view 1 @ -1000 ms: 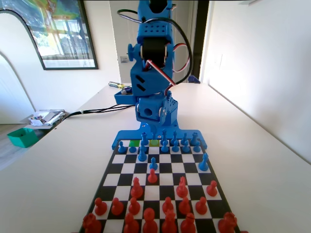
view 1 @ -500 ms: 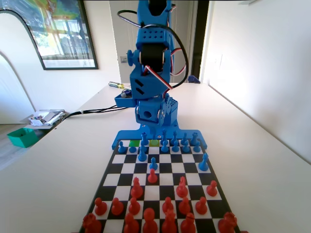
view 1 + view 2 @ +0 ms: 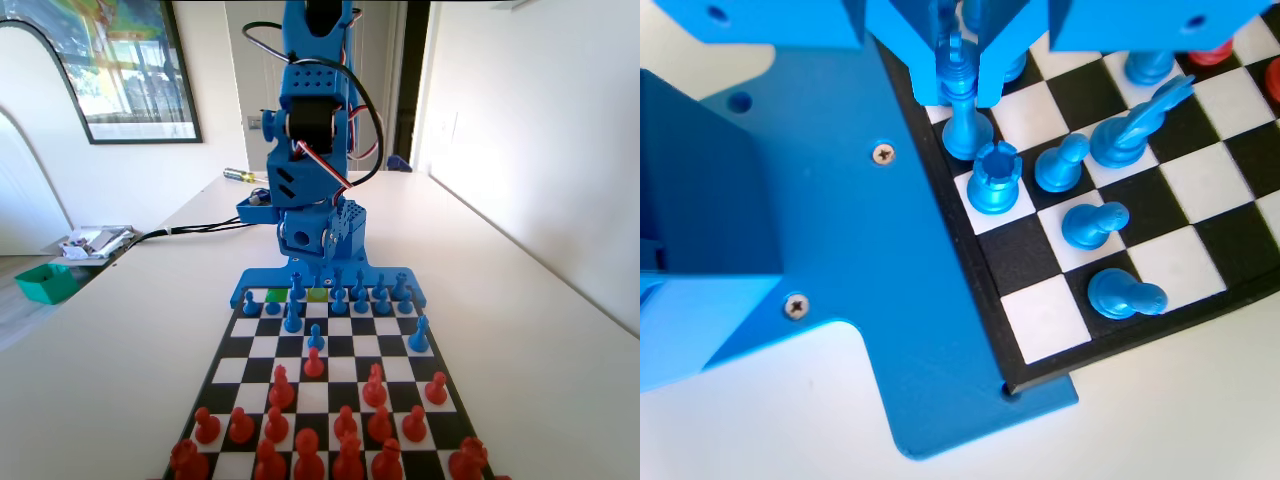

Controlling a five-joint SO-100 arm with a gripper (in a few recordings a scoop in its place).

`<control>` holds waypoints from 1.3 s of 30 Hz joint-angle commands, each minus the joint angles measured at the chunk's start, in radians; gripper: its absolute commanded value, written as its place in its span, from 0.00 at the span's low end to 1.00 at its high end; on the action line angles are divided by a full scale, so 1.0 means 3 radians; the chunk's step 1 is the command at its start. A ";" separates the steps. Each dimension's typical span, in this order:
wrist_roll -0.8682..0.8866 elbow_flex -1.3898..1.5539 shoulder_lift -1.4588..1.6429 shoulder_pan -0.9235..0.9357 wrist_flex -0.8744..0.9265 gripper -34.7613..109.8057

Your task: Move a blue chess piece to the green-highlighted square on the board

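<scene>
The blue piece (image 3: 962, 100) I am after stands in the back row at my edge of the board (image 3: 1160, 250), just beside a blue rook (image 3: 995, 180). My end effector (image 3: 960, 85) hangs over it, jaws on either side of its upper part; whether they pinch it I can't tell. In the fixed view, the green square (image 3: 317, 294) lies in that same far row, on the board.

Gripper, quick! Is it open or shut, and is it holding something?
Gripper: its two jaws sit on either side of a tall blue piece at the board's back row; whether they clamp it cannot be told.
</scene>
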 commanded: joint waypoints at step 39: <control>-0.0747 -0.1263 0.0194 0.1253 0.1539 0.25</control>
